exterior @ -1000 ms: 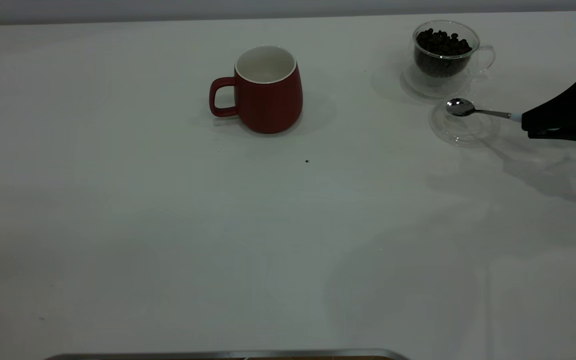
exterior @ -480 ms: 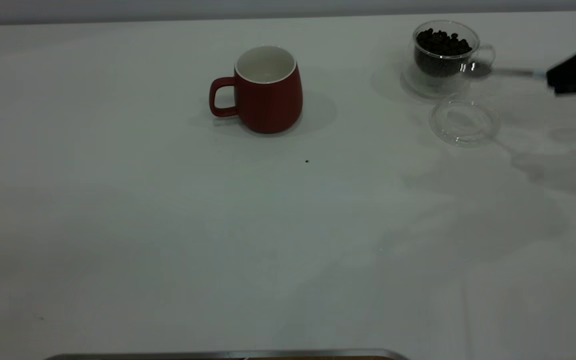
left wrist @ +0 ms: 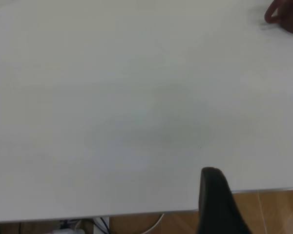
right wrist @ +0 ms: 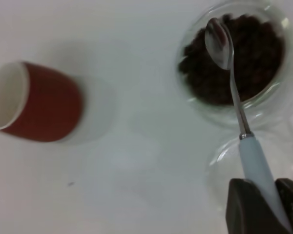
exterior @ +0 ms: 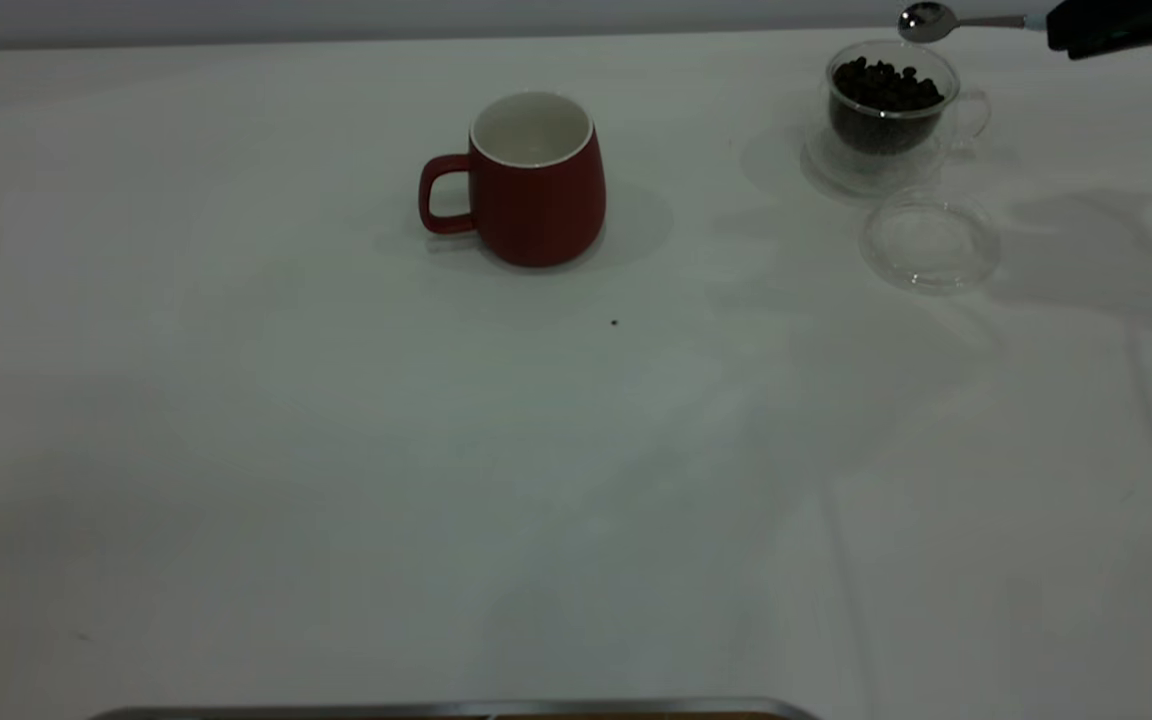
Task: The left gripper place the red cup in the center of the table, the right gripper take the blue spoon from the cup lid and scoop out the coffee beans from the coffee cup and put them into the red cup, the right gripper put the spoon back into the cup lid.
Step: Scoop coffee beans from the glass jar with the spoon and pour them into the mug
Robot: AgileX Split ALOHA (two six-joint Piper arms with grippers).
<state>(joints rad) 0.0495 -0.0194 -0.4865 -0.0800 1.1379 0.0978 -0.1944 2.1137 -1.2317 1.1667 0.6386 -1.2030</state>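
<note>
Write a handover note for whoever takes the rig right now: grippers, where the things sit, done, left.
Right gripper: shut on the blue spoon, bowl empty, held above the coffee cup.
Left gripper: parked at the table edge, off the red cup.
Red cup: upright mid-table, no beans inside.
Cup lid: bare, beside the coffee cup.
Coffee beans: all in the coffee cup.
Done: cup placed, spoon picked up.
Left: scoop, tip into red cup, return spoon to lid.
</note>
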